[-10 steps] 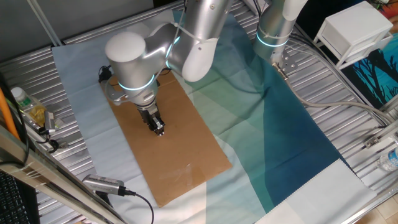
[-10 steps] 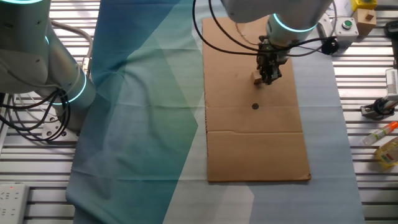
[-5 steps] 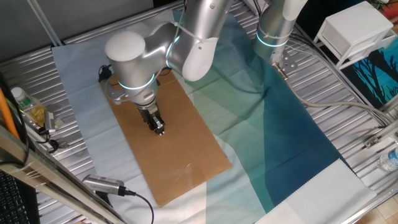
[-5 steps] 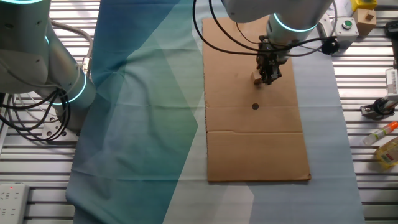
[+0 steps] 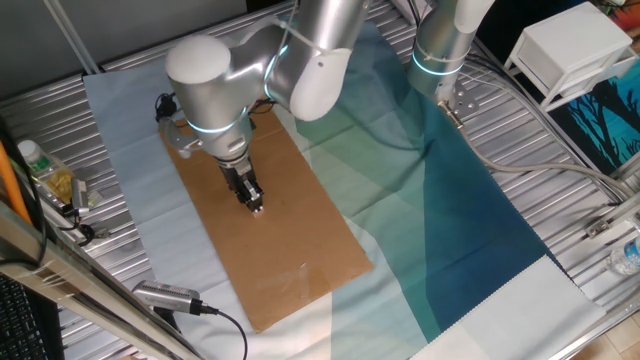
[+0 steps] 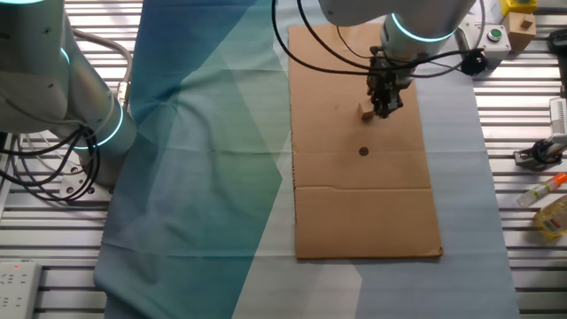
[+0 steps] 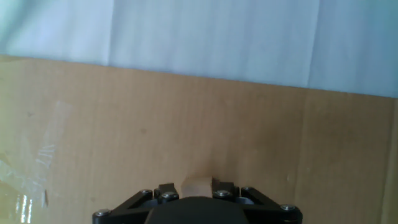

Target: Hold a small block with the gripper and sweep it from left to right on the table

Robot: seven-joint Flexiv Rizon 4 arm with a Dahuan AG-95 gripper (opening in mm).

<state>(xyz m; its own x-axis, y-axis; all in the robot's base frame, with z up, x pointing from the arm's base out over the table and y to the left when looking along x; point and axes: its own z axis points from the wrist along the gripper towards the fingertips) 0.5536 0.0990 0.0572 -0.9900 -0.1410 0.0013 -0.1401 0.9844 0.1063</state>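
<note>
The small black two-finger pincer point(image 6: 384, 108) at the end of the silver arm stands over the long brown cardboard sheet point(image 6: 363, 204), which lies on the pale-blue-to-teal cloth point(image 6: 204, 168) covering the ribbed silver metal worktop point(image 6: 532, 257). The tiny light-tan wooden cube point(image 6: 366, 112) sits on the cardboard right at the fingertips: in the other fixed view it shows just to the left of the black fingers, touching or nearly touching them, and in the hand view the same small block point(image 7: 197, 185) appears at the bottom edge, framed by the black body of the pincer point(image 7: 198, 198) on both sides. The jaws look drawn in narrow around the block, so the pincer seems to be holding it, though the actual contact of the pads is too small to confirm. In one fixed view the pincer point(image 5: 252, 200) points down at the cardboard point(image 5: 280, 240) and the block itself cannot be made out. A small black dot point(image 6: 363, 151) on the cardboard lies apart from the block, nearer the sheet's crease. As for progress, the gripping part of the task appears done or all but done, with the block low at the cardboard surface. How much of the left-to-right sweep is complete cannot be judged from these views; much open cardboard lies to either side of the block, so most of the stroke probably remains.
</note>
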